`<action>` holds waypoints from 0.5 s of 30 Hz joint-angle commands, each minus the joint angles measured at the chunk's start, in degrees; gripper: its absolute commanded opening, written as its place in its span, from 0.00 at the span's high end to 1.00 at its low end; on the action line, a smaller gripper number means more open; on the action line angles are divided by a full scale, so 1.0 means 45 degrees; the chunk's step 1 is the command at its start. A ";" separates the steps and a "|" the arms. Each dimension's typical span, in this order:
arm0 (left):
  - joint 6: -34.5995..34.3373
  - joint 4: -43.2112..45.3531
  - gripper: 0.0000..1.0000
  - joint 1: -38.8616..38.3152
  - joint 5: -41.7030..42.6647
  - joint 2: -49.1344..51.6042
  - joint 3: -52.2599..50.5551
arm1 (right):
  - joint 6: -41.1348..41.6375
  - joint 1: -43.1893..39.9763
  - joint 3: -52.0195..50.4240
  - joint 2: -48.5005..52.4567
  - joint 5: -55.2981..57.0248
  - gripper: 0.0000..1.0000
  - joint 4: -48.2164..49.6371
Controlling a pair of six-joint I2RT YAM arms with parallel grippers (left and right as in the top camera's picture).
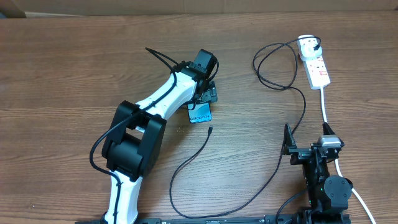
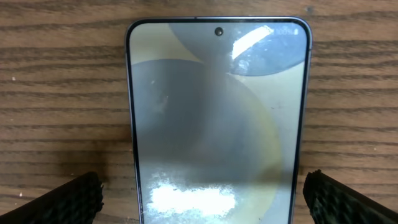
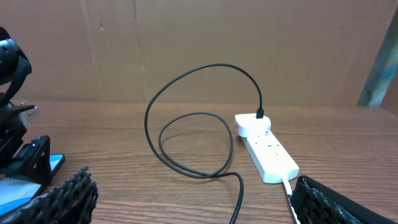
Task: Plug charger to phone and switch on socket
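The phone (image 1: 200, 114) lies flat mid-table, with its blue-teal end showing below my left gripper (image 1: 207, 97). In the left wrist view the phone (image 2: 217, 118) fills the frame and my left gripper (image 2: 202, 200) is open, with a jaw on each side of it and not touching. The charger's black cable (image 1: 283, 87) loops from its white plug (image 1: 308, 43), seated in the socket strip (image 1: 318, 67), down to its loose tip (image 1: 210, 130) just below the phone. My right gripper (image 1: 308, 144) is open and empty at the front right. The right wrist view shows the strip (image 3: 268, 154), the cable (image 3: 186, 140) and the open jaws (image 3: 199, 205).
The strip's thick white cord (image 1: 324, 106) runs down past my right arm to the front edge. The black cable sweeps along the table front (image 1: 249, 200). A brown cardboard wall (image 3: 186, 43) stands behind the table. My left arm (image 1: 155, 106) lies across the table's left middle.
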 commanded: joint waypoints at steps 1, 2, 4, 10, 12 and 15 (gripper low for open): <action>-0.0189 0.0087 0.00 0.0029 -0.0321 0.0209 -0.0151 | -0.0015 -0.0044 -0.0126 -0.0136 0.0126 0.00 0.0073; -0.0204 0.0102 0.00 0.0029 -0.0325 0.0209 -0.0155 | -0.0015 -0.0044 -0.0126 -0.0136 0.0126 0.00 0.0073; -0.0287 0.0189 0.00 0.0029 -0.0330 0.0209 -0.0204 | -0.0015 -0.0044 -0.0126 -0.0136 0.0126 0.00 0.0073; -0.0413 0.0223 0.00 0.0015 -0.0340 0.0214 -0.0219 | -0.0015 -0.0044 -0.0126 -0.0136 0.0126 0.00 0.0073; -0.0471 0.0219 0.00 -0.0034 -0.0495 0.0214 -0.0219 | -0.0015 -0.0044 -0.0126 -0.0136 0.0126 0.00 0.0073; -0.0675 0.0180 0.00 -0.0185 -0.0704 0.0214 -0.0219 | -0.0015 -0.0044 -0.0126 -0.0136 0.0126 0.00 0.0073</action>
